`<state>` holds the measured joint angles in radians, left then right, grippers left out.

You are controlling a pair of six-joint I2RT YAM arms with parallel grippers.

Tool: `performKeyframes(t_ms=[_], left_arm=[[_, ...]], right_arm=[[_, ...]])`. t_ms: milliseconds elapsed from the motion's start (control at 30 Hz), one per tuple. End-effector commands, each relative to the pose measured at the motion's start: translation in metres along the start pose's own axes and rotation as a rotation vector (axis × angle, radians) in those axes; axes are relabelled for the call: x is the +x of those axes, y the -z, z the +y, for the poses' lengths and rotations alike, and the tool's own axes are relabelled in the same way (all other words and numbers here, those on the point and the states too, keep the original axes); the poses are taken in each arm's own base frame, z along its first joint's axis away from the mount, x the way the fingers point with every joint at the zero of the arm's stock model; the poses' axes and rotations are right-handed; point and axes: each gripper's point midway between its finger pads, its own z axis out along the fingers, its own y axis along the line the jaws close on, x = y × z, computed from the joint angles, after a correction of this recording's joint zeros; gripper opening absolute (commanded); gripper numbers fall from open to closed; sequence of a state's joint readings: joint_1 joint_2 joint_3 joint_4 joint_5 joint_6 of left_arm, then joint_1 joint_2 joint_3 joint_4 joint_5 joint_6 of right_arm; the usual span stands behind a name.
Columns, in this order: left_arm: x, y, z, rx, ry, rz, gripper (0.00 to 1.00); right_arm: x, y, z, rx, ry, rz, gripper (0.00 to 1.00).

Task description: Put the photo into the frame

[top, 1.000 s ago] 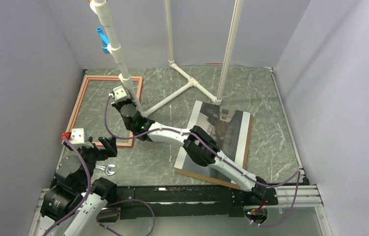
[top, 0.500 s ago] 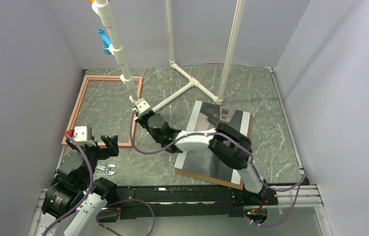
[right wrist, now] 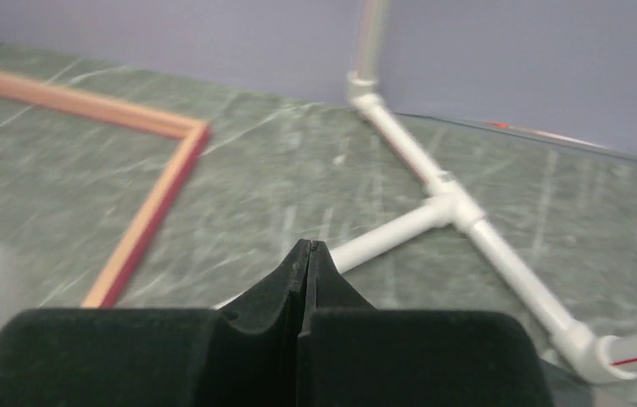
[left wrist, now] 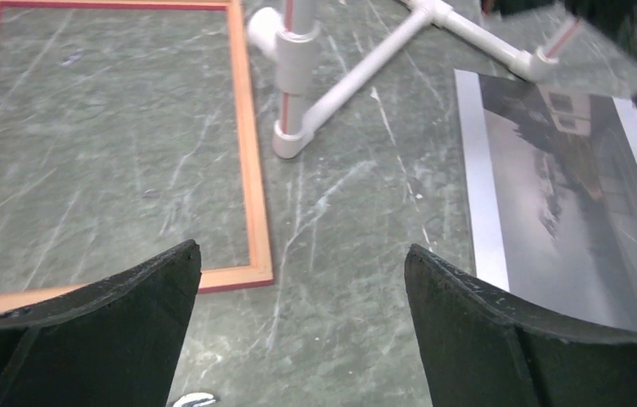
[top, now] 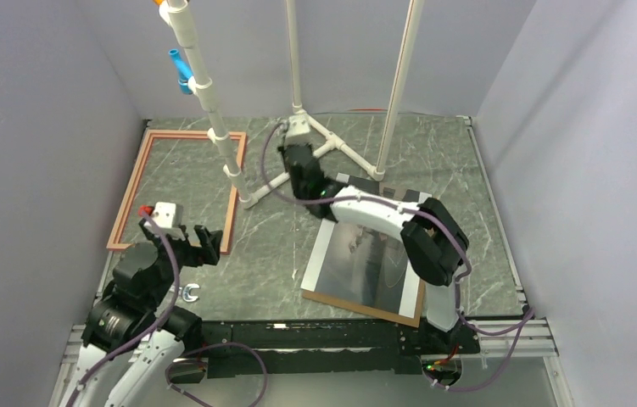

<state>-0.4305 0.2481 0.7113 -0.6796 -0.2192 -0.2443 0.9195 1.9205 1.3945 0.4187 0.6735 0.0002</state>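
While the photo (top: 359,264) lay outside the frame (top: 187,133), neither gripper held anything.
Left gripper (left wrist: 300,254) gaped wide above the table (top: 274,248); right gripper (right wrist: 308,248) was closed, empty.

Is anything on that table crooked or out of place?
Yes. The photo lies on a brown board, both turned at an angle to the table edges, while the frame sits empty at the far left. A small wrench also lies loose near the front edge.

Both arms (top: 365,212) are white with black joints and purple cables (top: 265,165).
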Motion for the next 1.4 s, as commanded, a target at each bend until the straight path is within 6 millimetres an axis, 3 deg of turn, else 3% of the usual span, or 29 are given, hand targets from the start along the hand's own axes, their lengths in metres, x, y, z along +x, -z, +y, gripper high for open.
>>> performKeyframes(t_ms=[0,100,200,300,567,767,1033,1367], left_arm=[[-0.026,-0.016,-0.041,0.191,-0.038,-0.023,0.89],[-0.037,-0.030,-0.066,0.304,-0.058,-0.014,0.75],[-0.047,-0.052,-0.079,0.334,-0.077,0.003,0.62],[-0.057,-0.081,-0.084,0.313,-0.091,0.009,0.61],[-0.094,-0.154,-0.083,0.179,-0.115,-0.019,0.62],[-0.099,-0.202,-0.079,0.104,-0.163,-0.004,0.63],[-0.092,-0.245,-0.061,-0.042,-0.216,0.044,0.62],[-0.083,-0.252,-0.066,-0.021,-0.204,0.064,0.63]], right_arm=[[0.002,-0.033,-0.069,0.184,-0.105,0.096,0.00],[0.007,-0.054,-0.106,0.287,-0.103,0.129,0.00],[0.021,-0.069,-0.141,0.382,-0.086,0.179,0.00],[0.028,-0.074,-0.173,0.505,-0.042,0.172,0.00],[0.022,-0.087,-0.224,0.760,-0.018,0.142,0.00],[0.025,-0.094,-0.263,0.863,-0.007,0.157,0.00],[0.037,-0.077,-0.327,0.982,-0.025,0.205,0.00],[0.034,-0.025,-0.370,1.124,-0.098,0.181,0.00]])
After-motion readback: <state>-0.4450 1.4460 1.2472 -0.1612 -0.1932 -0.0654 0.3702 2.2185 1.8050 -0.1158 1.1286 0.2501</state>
